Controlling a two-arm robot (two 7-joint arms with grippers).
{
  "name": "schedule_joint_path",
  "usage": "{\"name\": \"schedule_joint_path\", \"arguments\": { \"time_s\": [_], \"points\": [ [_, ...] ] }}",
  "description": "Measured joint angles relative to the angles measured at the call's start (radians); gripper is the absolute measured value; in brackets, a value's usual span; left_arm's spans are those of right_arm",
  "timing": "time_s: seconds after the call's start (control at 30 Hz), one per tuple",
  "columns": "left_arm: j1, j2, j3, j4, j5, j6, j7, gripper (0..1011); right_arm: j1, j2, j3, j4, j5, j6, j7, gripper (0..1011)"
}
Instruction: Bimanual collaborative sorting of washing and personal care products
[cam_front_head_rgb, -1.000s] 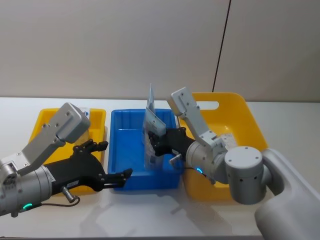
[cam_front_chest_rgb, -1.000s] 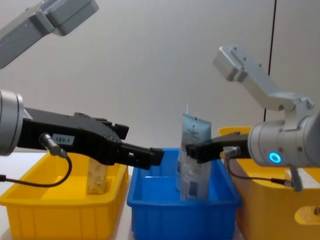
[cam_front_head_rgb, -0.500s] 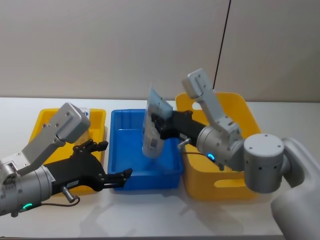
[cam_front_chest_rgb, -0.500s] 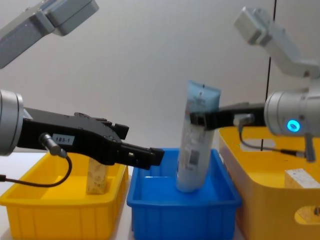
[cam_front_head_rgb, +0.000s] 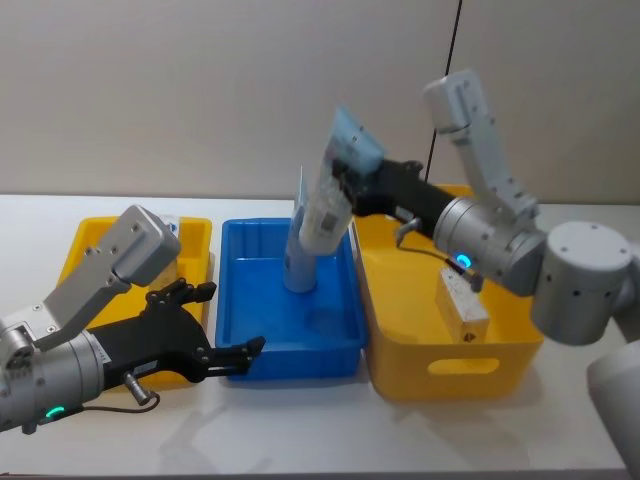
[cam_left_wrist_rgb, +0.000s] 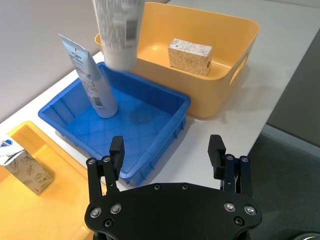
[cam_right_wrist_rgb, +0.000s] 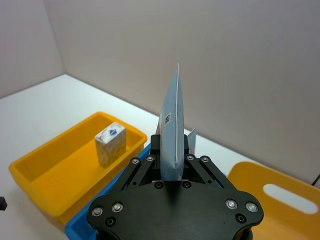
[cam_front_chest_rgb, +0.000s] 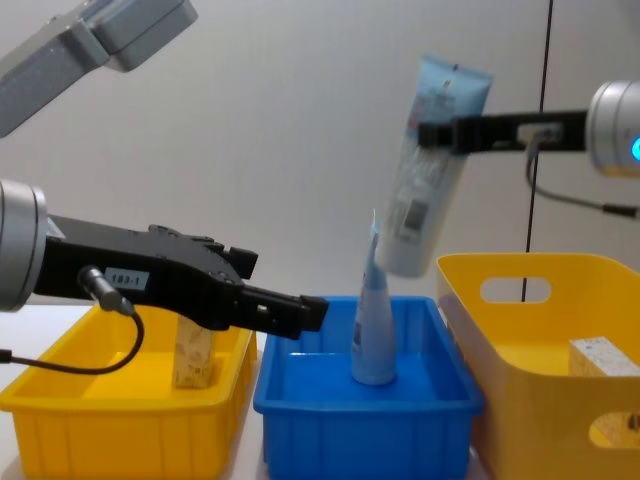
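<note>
The pale blue-white squeeze tube (cam_front_head_rgb: 328, 195) hung tilted above the blue plastic bin's (cam_front_head_rgb: 242, 340) right edge, clamped near its crimped end by the right gripper (cam_front_head_rgb: 352, 183). A second tube (cam_front_chest_rgb: 374, 320) stood inside that bin — upright. The left gripper (cam_front_head_rgb: 232, 352) hovered at the bin's front-left corner, fingers apart.

before me a smooth white tabletop (cam_front_head_rgb: 300, 430) meets a plain beige-grey wall (cam_front_head_rgb: 200, 90), with a thin dark vertical cable (cam_front_head_rgb: 452, 45) running down it.
</note>
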Motion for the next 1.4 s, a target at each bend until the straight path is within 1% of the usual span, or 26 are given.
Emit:
{"name": "schedule_joint_path", "arguments": {
  "time_s": [0.07, 0.17, 0.23, 0.27, 0.43, 0.5, 0.57, 0.77, 0.8, 0.97, 1.07, 1.23, 1.4],
  "points": [
    [0.0, 0.0, 0.0, 0.0, 0.0, 0.0, 0.0, 1001, 0.002, 0.004, 0.009, -0.006, 0.007, 0.0, 0.0, 158],
    [0.0, 0.0, 0.0, 0.0, 0.0, 0.0, 0.0, 1001, 0.007, 0.015, 0.036, -0.022, 0.02, 0.0, -0.005, 158],
    [0.0, 0.0, 0.0, 0.0, 0.0, 0.0, 0.0, 1001, 0.008, 0.02, 0.045, -0.029, 0.023, 0.0, -0.009, 158],
    [0.0, 0.0, 0.0, 0.0, 0.0, 0.0, 0.0, 1001, 0.008, 0.025, 0.056, -0.036, 0.026, 0.0, -0.015, 158],
    [0.0, 0.0, 0.0, 0.0, 0.0, 0.0, 0.0, 1001, 0.006, 0.039, 0.084, -0.054, 0.032, 0.005, -0.038, 158],
    [0.0, 0.0, 0.0, 0.0, 0.0, 0.0, 0.0, 1001, 0.002, 0.044, 0.095, -0.061, 0.034, 0.008, -0.047, 158],
    [0.0, 0.0, 0.0, 0.0, 0.0, 0.0, 0.0, 1001, -0.007, 0.056, 0.113, -0.076, 0.036, 0.017, -0.062, 158],
    [0.0, 0.0, 0.0, 0.0, 0.0, 0.0, 0.0, 1002, -0.033, 0.081, 0.136, -0.105, 0.043, 0.051, -0.084, 158],
    [0.0, 0.0, 0.0, 0.0, 0.0, 0.0, 0.0, 1002, -0.033, 0.081, 0.136, -0.105, 0.043, 0.051, -0.084, 158],
    [0.0, 0.0, 0.0, 0.0, 0.0, 0.0, 0.0, 1002, -0.063, 0.111, 0.144, -0.13, 0.054, 0.093, -0.082, 158],
    [0.0, 0.0, 0.0, 0.0, 0.0, 0.0, 0.0, 1001, -0.073, 0.123, 0.143, -0.136, 0.059, 0.108, -0.075, 158],
    [0.0, 0.0, 0.0, 0.0, 0.0, 0.0, 0.0, 1002, -0.094, 0.145, 0.132, -0.144, 0.067, 0.134, -0.057, 158],
    [0.0, 0.0, 0.0, 0.0, 0.0, 0.0, 0.0, 1001, -0.103, 0.158, 0.121, -0.144, 0.069, 0.145, -0.047, 158]
  ]
}}
